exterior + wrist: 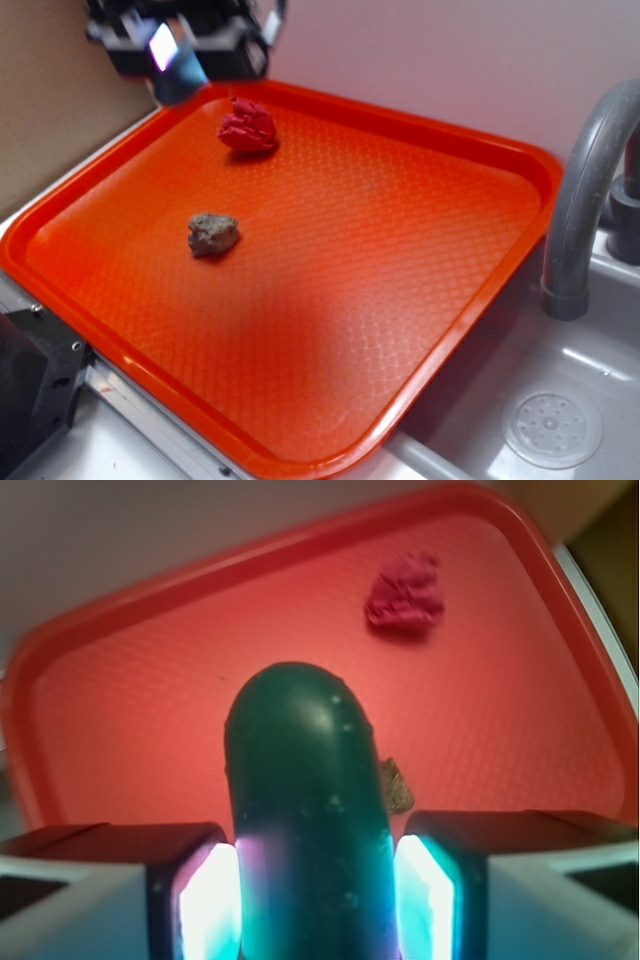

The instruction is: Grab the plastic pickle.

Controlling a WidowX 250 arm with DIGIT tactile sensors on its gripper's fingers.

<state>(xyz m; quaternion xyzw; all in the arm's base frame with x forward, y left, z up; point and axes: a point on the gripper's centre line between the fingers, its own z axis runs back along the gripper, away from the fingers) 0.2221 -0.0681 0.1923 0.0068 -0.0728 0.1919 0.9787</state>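
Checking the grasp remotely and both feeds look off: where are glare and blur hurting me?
Wrist view: pickle fills the frame, sharp enough, but the finger pads glare white-cyan; red wad soft. Exterior view: gripper blurred at the top edge with a bright glint; tray is sharp.

Plastic pickle (305, 810): one is showing, only in the wrist view.
Red wad (247, 127): one is lying on the tray.
Rock-like lump (212, 233): one is lying on the tray.
Orange tray (400, 300): one is carrying both.
Grey faucet (585, 190): one is standing at the sink.
Sink (560, 420): one is showing.
Gripper (318, 890): one is showing.
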